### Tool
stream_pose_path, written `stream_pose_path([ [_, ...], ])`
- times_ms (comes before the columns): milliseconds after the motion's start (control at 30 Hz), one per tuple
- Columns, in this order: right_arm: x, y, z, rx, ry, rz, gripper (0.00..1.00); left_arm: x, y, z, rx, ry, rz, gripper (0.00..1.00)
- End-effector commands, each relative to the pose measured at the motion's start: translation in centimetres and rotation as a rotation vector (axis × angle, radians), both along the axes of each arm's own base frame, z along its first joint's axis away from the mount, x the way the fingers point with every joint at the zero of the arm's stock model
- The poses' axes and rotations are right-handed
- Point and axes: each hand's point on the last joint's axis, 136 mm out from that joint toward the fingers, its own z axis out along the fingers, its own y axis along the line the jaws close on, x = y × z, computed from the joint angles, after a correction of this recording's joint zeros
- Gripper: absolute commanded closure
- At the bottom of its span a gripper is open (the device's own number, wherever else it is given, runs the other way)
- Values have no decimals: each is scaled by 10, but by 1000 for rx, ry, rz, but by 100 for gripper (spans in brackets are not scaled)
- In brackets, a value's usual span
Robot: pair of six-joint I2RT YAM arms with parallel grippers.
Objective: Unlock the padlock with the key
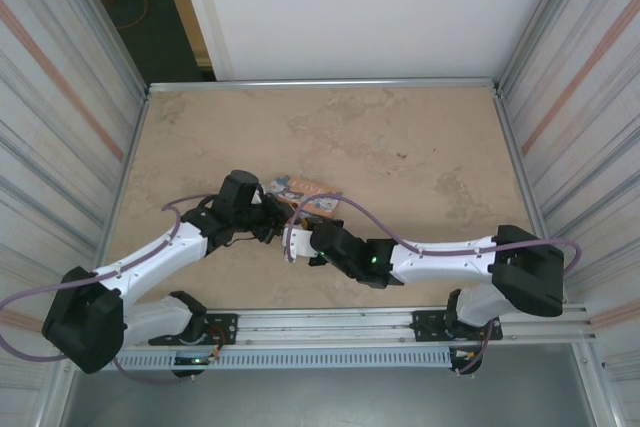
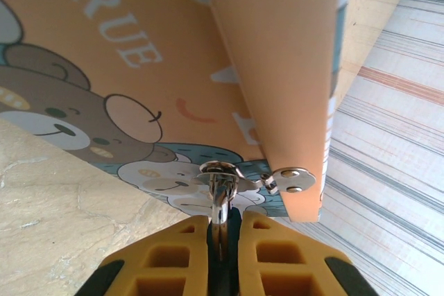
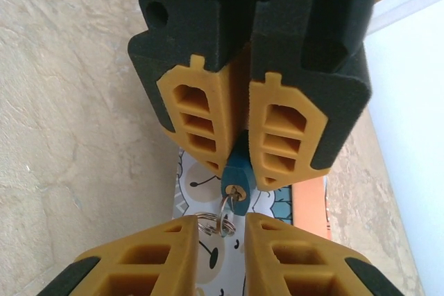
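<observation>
Step in hand, judging: key at lock, turn not done.
- My left claw (image 2: 223, 232) clamping small teal-blue padlock block (image 3: 235, 175) at front edge of orange cartoon-bear tin box (image 2: 104, 95).
- Thin metal shackle (image 2: 220, 199) sticking out past fingertips.
- Brass keyhole facing my right claw (image 3: 223, 233).
- Silver key ring (image 3: 223, 217) hanging between right fingers; can't tell if pinching.
- Next: gripping key firmly, twisting, left bracing lock.

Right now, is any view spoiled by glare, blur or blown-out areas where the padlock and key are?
Top external: even, soft light with no glare; the tin is small in frame. Left wrist: the tin's print is sharp, with bright glints on the shackle; the striped wall at right is very bright. Right wrist: the padlock and key ring are crisp, and the white wall at right is nearly blown out.
</observation>
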Motion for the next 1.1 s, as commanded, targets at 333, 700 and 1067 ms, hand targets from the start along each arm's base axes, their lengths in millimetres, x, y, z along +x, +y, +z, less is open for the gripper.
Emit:
stream_pose_path([
  [333, 12, 10, 15, 77, -19, -42, 85, 3, -9, 11, -50, -26, -10, 100],
  [700, 15, 7, 18, 145, 12, -84, 100, 1, -11, 10, -56, -26, -17, 100],
  [1067, 15, 6, 19, 212, 45, -114, 100, -1, -14, 5, -59, -17, -20, 100],
])
